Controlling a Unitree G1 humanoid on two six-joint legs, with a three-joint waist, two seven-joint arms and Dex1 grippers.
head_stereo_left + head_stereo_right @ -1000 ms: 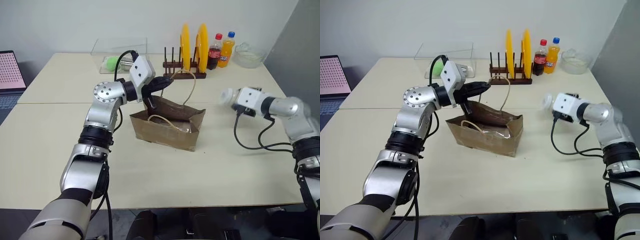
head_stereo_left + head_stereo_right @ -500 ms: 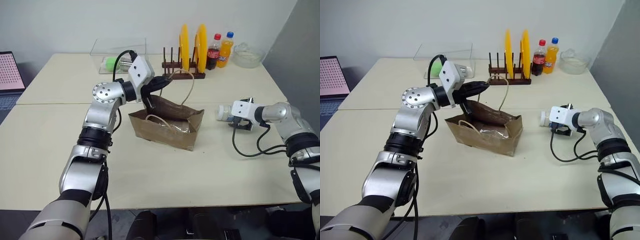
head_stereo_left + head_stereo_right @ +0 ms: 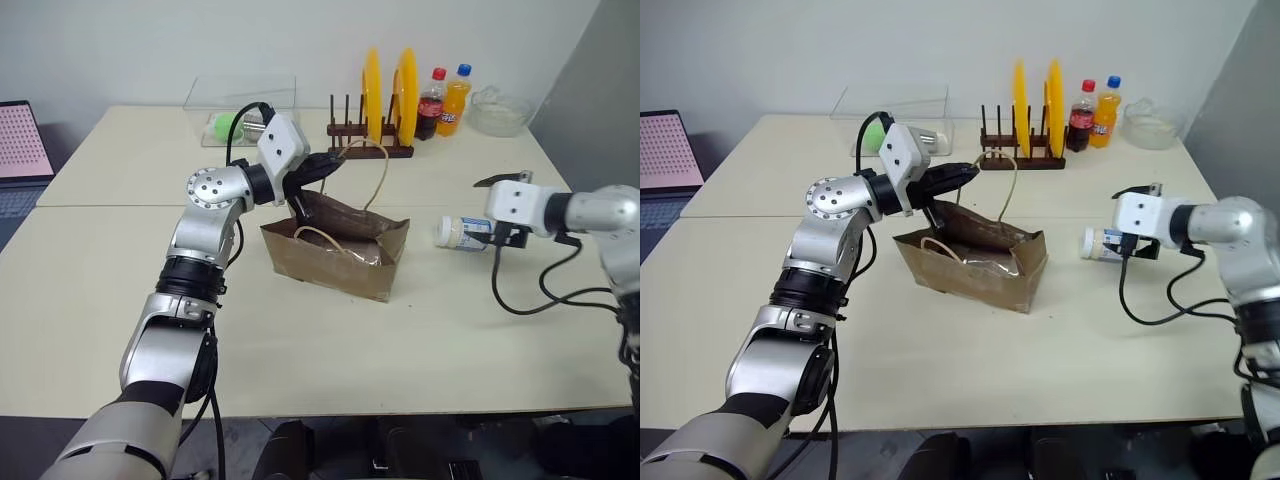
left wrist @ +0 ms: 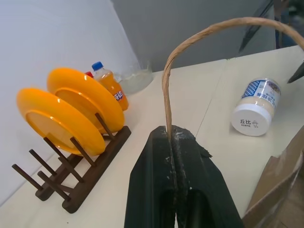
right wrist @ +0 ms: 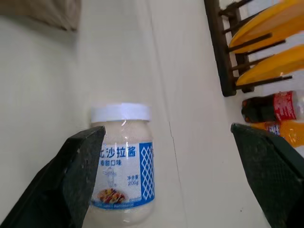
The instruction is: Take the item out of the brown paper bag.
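Across most of the head views spreads the cream table (image 3: 300, 350), with the brown paper bag (image 3: 335, 255) standing open near the middle of the frame, creased and leaning a little. One of its twisted-paper loop handles (image 3: 378, 170) rises above the bag's rim to the left pincer (image 3: 330, 165), which is clenched on that handle; the left wrist view shows the paper cord (image 4: 190, 52) pinched between the two black fingers (image 4: 156, 190). The second handle lies slack over the bag's near wall.

In the upper middle of the frame stands a dark wooden plate rack (image 3: 365, 135) carrying two yellow plates (image 3: 404, 90) on edge. Just right of it are a red-capped cola bottle (image 3: 430, 100) and an orange soda bottle (image 3: 454, 98), touching or nearly so, then a clear glass bowl (image 3: 497, 110). A clear plastic box (image 3: 235, 110) sits in the upper left, with a green object inside.

At right centre, the item (image 3: 462, 232), a small whitish bottle with a white cap and blue label, lies on its side on the table, well apart from the bag. The right pincer (image 3: 505, 215) hovers just beside it, released, its fingers (image 5: 71, 171) spread wide at either side of the bottle without touching it.
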